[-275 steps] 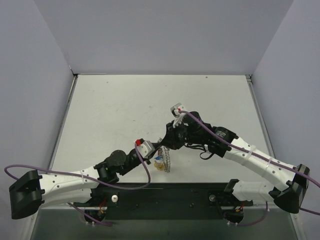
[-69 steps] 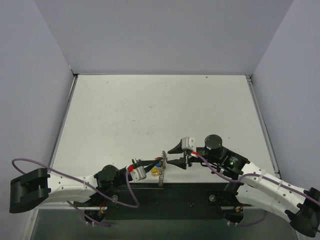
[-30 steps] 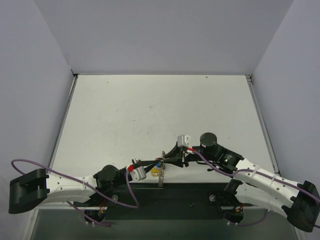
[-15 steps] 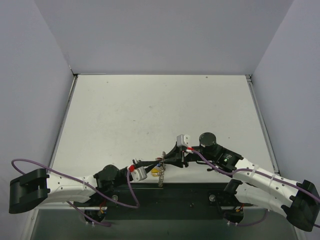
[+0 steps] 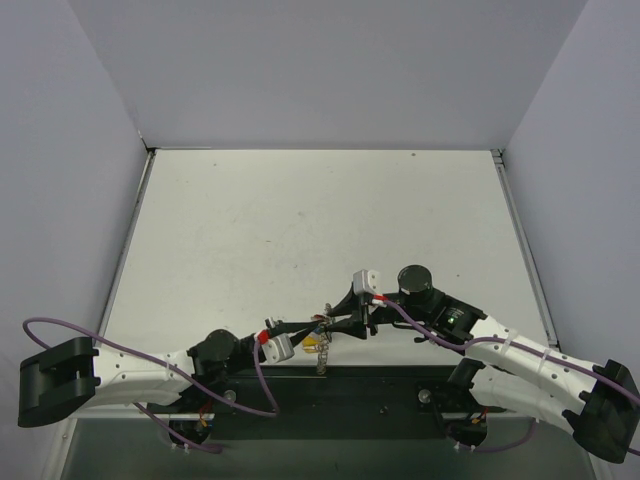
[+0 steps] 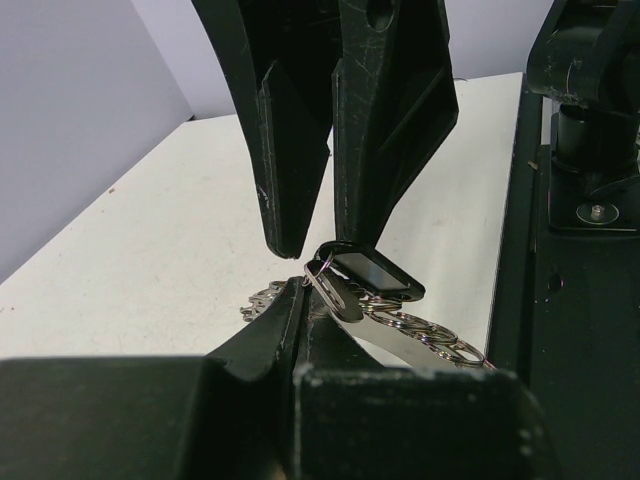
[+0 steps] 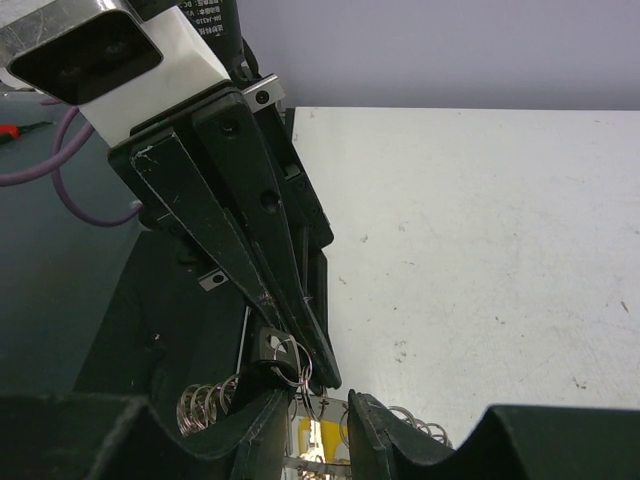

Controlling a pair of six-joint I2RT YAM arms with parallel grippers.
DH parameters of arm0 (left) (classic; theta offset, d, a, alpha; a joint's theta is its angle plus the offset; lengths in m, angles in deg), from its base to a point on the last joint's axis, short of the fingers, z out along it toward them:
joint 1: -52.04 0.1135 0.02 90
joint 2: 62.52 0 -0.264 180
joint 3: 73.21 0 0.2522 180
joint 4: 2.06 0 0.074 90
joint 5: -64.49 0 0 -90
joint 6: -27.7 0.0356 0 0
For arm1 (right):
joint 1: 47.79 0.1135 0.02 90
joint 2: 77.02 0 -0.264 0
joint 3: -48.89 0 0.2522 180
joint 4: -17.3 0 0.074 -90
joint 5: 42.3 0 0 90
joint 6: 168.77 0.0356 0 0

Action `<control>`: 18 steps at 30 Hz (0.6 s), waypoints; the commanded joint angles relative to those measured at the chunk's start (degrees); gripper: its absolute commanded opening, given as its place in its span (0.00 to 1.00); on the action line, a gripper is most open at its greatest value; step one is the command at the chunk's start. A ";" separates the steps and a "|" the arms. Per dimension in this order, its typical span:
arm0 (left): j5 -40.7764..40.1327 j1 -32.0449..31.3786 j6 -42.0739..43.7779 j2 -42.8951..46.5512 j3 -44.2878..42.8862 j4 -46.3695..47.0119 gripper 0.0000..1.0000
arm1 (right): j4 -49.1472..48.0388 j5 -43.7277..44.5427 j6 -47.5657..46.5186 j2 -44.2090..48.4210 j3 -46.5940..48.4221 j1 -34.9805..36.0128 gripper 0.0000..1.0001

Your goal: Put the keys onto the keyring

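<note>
The silvery chain-like keyring (image 6: 425,338) hangs just above the table's near edge, pinched in my shut left gripper (image 6: 300,292). On it hang keys: a dark-headed one (image 6: 377,276) by my jaw tips and a yellow-headed one (image 7: 320,440) lower down. My right gripper (image 7: 320,412) faces the left gripper (image 7: 262,285) tip to tip, its jaws apart. One right fingertip (image 6: 352,225) rests against the dark key head. In the top view the left gripper (image 5: 312,327) and the right gripper (image 5: 336,322) meet over the keyring (image 5: 322,352).
The black base plate (image 5: 340,385) runs along the near edge right under the keyring. A purple cable (image 5: 60,335) loops off the left arm. The white tabletop (image 5: 320,230) stretches back to grey walls on three sides.
The right gripper's jaws have parted a little around the dark key head. Both arms have shifted toward the near edge, and the left gripper still pinches the keyring.
</note>
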State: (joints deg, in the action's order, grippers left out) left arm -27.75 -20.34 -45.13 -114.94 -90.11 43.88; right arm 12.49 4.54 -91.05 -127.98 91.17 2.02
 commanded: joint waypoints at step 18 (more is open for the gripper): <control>2.24 -0.04 -1.17 0.04 -3.81 6.30 0.00 | -2.97 -2.81 -1.17 -1.25 2.51 -0.32 0.12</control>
State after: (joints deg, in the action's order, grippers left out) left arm -26.94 -20.29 -45.57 -115.25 -90.26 43.92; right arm 12.47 3.64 -91.00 -129.34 91.17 2.02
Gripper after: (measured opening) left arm 0.022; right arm 0.171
